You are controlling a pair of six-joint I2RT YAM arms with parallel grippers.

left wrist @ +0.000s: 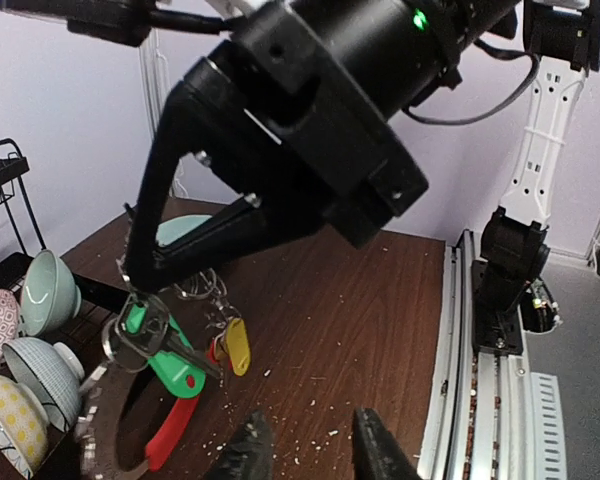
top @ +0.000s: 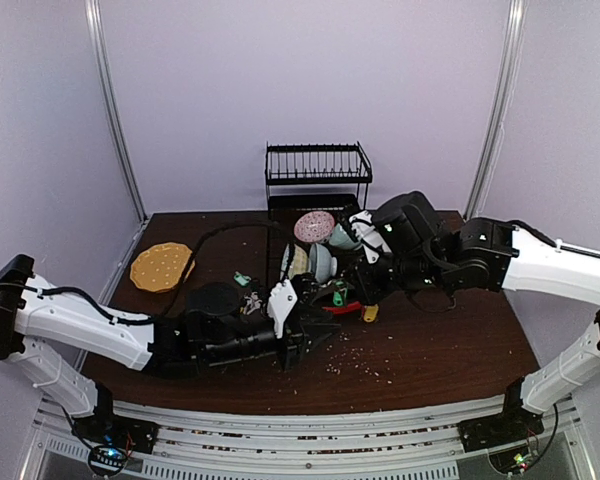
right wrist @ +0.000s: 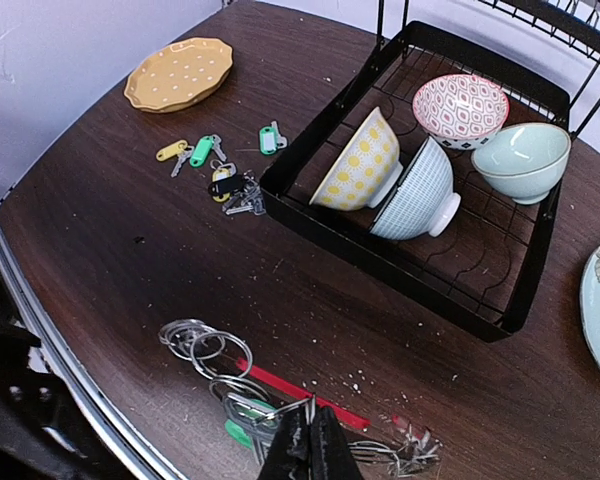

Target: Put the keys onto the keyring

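Keyring (right wrist: 300,392) is clenched by right gripper (right wrist: 310,445), seemingly lifted steady for threading; left gripper (left wrist: 310,452) is held parted and empty, at its seven o'clock from above.

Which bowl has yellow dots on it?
The cream bowl, tipped on its side beside the blue-lined bowl; the red-patterned bowl and the pale green bowl have none.

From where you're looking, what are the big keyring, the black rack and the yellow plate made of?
The keyring: silvery, shiny wire, likely steel, with a red plastic-looking sleeve. The rack: thin black rods, probably coated metal. The yellow plate: smooth, dotted, scalloped rim; looks ceramic, possibly plastic.
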